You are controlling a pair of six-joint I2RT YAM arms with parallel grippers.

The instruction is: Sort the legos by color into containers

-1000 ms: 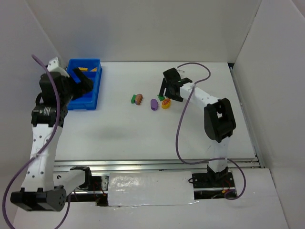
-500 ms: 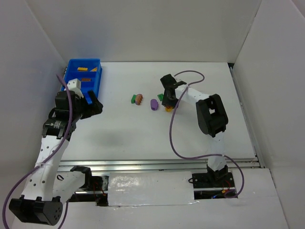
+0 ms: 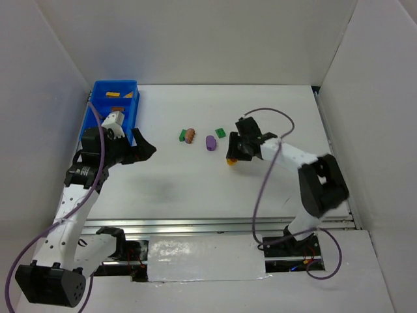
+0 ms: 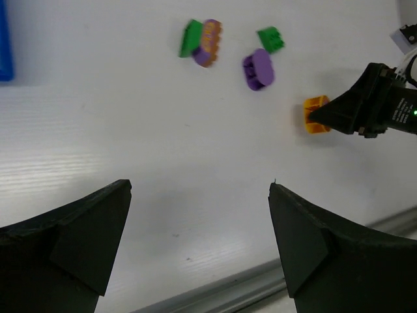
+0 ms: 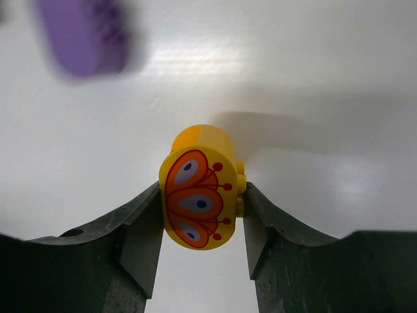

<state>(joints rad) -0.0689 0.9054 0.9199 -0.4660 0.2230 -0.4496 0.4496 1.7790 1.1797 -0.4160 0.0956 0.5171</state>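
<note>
My right gripper (image 5: 201, 220) is closed down to the width of the yellow-and-red round piece (image 5: 199, 195), one finger pressed on each side, the red pattern facing my wrist camera. I cannot tell if the piece touches the table (image 3: 195, 189). My left gripper (image 4: 199, 189) hangs wide open over bare table with nothing between its fingers.

Beyond my right grip lies the purple oval (image 3: 210, 142). Past it is a green block (image 3: 221, 132), lying alone. To the left, a second green block (image 3: 183, 135) touches the pinkish-brown lump (image 3: 189, 134).

Farthest off, at the far left, sits the blue bin (image 3: 137, 98). Two orange-yellow blocks (image 3: 113, 95) show in its far end (my left arm hides the near end, so I cannot say which compartments).

Half a second ago my right gripper stood up beside the lone green block; it has since drawn nearer my base, taking the yellow piece along. My left gripper was over the bin a second ago and has swung out past its right edge.

Count: one bin, two orange-yellow blocks and one brown block in it, two green, one purple, one lump, one yellow-and-red.
</note>
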